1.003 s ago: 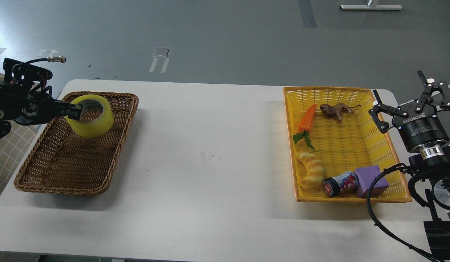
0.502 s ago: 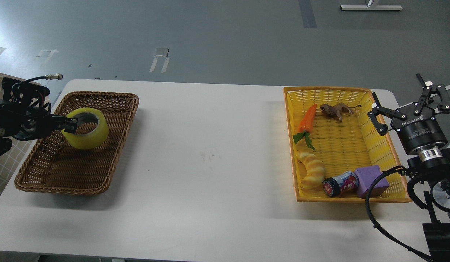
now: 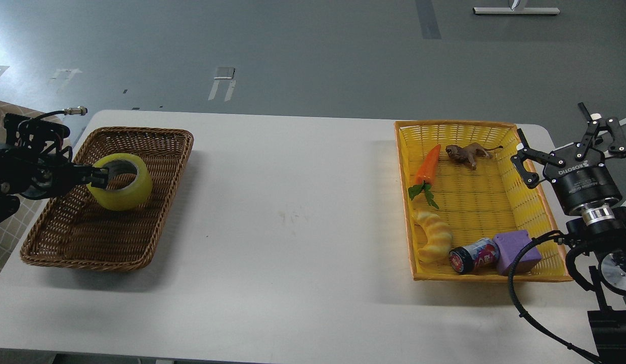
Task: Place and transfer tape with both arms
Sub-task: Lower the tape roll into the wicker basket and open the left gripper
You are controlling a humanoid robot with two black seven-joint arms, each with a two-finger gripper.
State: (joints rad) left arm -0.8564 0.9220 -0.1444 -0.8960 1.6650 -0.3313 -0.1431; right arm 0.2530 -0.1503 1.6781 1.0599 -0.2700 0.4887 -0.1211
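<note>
- The tape (image 3: 122,182), a wide yellow roll with a pale core, sits inside the brown wicker basket (image 3: 65,242) at the left of the white table (image 3: 293,227), in the basket's far half.
- The left gripper (image 3: 99,177) reaches in from the left edge and is clenched on the tape's left wall, its dark fingers (image 3: 96,172) against the roll's rim.
- Whether the roll rests on the basket floor or hangs just above it cannot be told.
- The right gripper (image 3: 571,144) stands released beside the right side of the yellow basket (image 3: 550,217), fingers spread and pointing to the far side, holding nothing.
- In the yellow basket, at the right of the table, lie an orange toy carrot (image 3: 427,164) and a brown toy animal (image 3: 467,152) at the far end.
- Nearer lie a yellow twisted bread toy (image 3: 433,235), a small can (image 3: 474,256) on its side and a purple block (image 3: 515,251), the can touching the block.
- The two baskets are well apart, with bare table between them.
</note>
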